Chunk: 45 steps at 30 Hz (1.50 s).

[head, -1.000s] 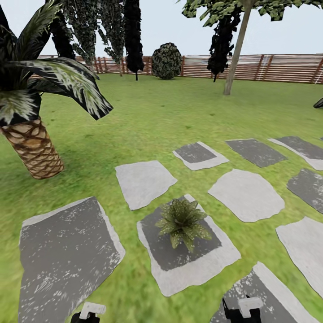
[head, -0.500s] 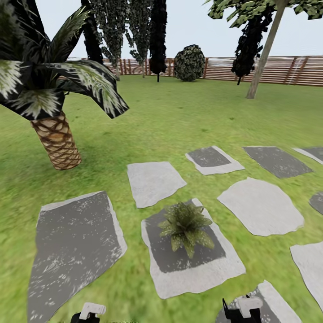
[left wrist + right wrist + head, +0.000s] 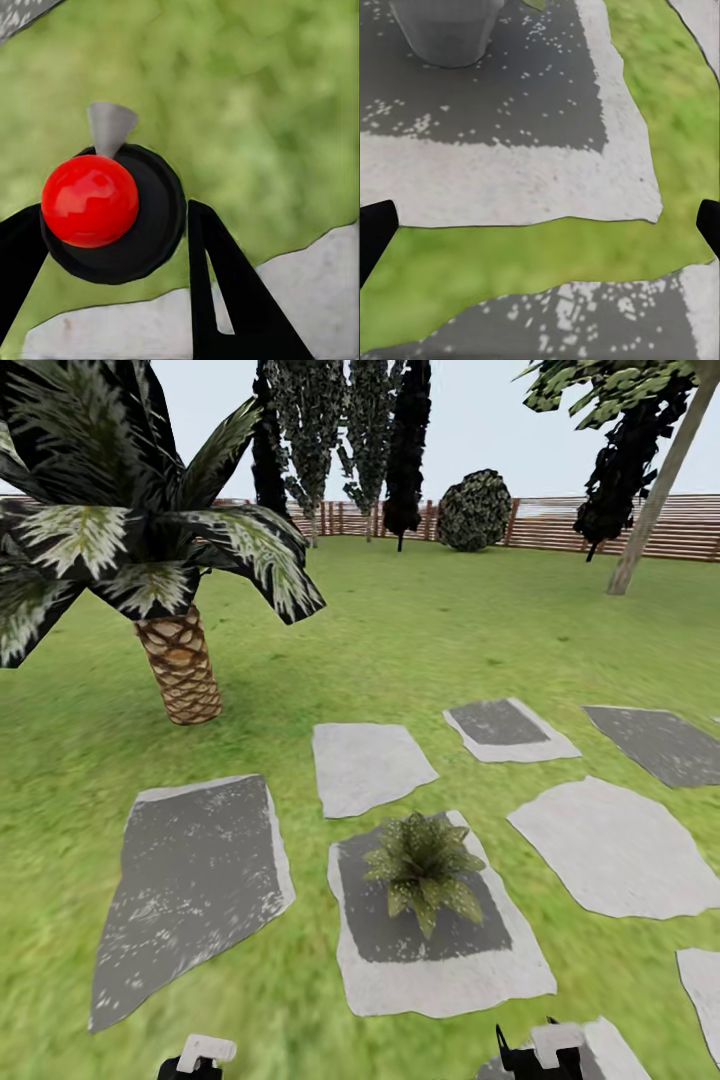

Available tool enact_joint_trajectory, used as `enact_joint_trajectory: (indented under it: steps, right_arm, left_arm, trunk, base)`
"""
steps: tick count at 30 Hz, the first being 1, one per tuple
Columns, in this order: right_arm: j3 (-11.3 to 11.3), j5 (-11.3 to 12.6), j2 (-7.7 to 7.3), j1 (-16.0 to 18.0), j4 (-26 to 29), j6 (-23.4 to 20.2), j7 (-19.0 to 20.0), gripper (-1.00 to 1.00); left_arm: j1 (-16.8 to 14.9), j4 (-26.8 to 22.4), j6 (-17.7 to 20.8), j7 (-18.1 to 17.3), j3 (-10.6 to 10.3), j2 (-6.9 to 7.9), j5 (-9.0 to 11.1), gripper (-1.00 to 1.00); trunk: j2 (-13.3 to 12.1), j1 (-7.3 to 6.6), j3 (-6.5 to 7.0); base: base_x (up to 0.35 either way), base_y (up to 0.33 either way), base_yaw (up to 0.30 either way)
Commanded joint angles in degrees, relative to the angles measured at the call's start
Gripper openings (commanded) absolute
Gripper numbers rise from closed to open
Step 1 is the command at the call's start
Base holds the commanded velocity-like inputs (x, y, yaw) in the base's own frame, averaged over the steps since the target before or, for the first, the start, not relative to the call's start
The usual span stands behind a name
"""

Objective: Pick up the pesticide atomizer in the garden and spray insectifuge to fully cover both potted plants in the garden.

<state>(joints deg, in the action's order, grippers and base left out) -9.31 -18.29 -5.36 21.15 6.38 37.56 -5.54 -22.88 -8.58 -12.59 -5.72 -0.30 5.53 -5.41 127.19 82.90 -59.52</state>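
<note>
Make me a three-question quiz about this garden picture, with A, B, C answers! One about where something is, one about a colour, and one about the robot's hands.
1. Where does the potted plant stand?
A. on a stepping stone
B. on bare grass
C. against the fence

2. What colour is the ball between the left gripper fingers?
A. blue
B. red
C. yellow

3. How is the right gripper?
A. shut on a pot
B. shut on a stone
C. open

Answers:
1. A: the head view shows the rosette on the stepping stone, grass all round.
2. B: the left wrist view shows a shiny red ball on a black round piece.
3. C: the right wrist view shows the fingertips far apart, nothing between them.
</note>
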Motion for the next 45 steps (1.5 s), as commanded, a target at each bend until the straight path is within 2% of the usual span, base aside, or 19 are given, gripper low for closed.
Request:
enact_joint_trajectory:
  steps: [1,37,45]
  right_arm:
    - [-0.27,-0.62,0.00,0.03,-0.05,0.15,-0.35,1.00]
    - [-0.27,-0.62,0.00,0.03,-0.05,0.15,-0.35,1.00]
    - [-0.27,-0.64,0.00,0.03,-0.05,0.15,-0.34,1.00]
  left_arm:
    - [-0.06,0.06,-0.24,0.01,0.03,0.01,-0.56,-1.00]
    - [-0.06,0.10,-0.24,0.01,0.03,-0.04,-0.56,-1.00]
    - [-0.06,0.14,-0.24,0.01,0.03,-0.08,-0.56,-1.00]
  trunk:
    - [0.01,-0.01,0.00]
    - [0.01,-0.01,1.24]
    - [0.01,-0.01,1.52]
  base:
    - [-0.074,-0.037,0.278]
    - [-0.003,-0.001,0.278]
    - [-0.074,-0.182,0.278]
